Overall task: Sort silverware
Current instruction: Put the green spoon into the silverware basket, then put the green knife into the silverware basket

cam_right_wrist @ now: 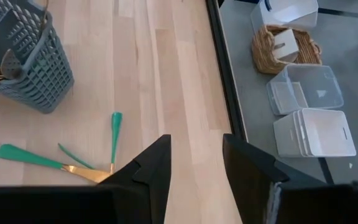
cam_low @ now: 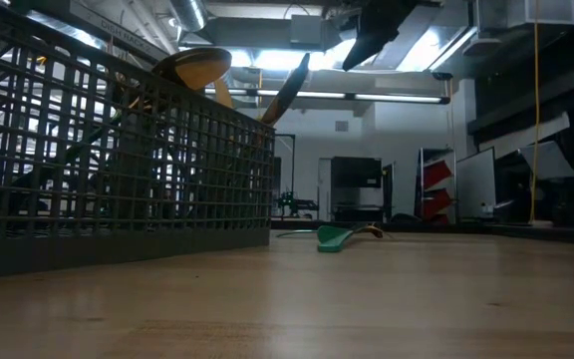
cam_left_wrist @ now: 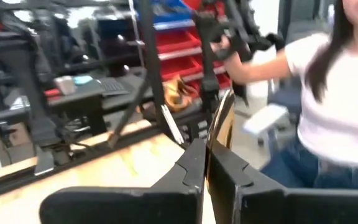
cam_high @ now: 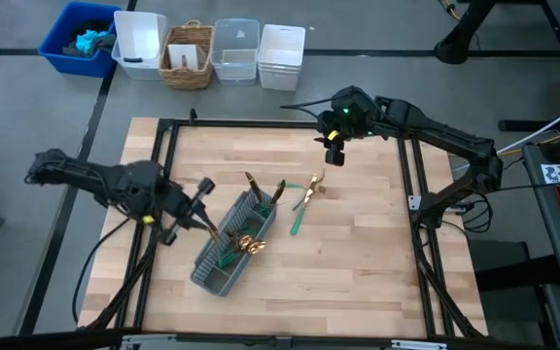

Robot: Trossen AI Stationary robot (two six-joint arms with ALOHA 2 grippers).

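The loose silverware (cam_high: 304, 199) lies on the table (cam_high: 358, 272) just beside the caddy (cam_high: 231, 243), green handles trailing toward the table's near edge. The right claw (cam_high: 333, 151), fingers apart, hovers beyond it and is nearer; the left claw (cam_high: 205, 191), closed on a gold-coloured utensil, hangs at the caddy's other side. Only the right wrist view separates three handles (cam_right_wrist: 114, 134); the low view shows a single green end (cam_low: 334, 237).

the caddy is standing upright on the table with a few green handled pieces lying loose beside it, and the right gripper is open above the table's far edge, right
Yes: the caddy stands upright, as the high view shows. The rest holds: a few loose green-handled pieces lie beside it, and the right gripper is open above the table's far edge.
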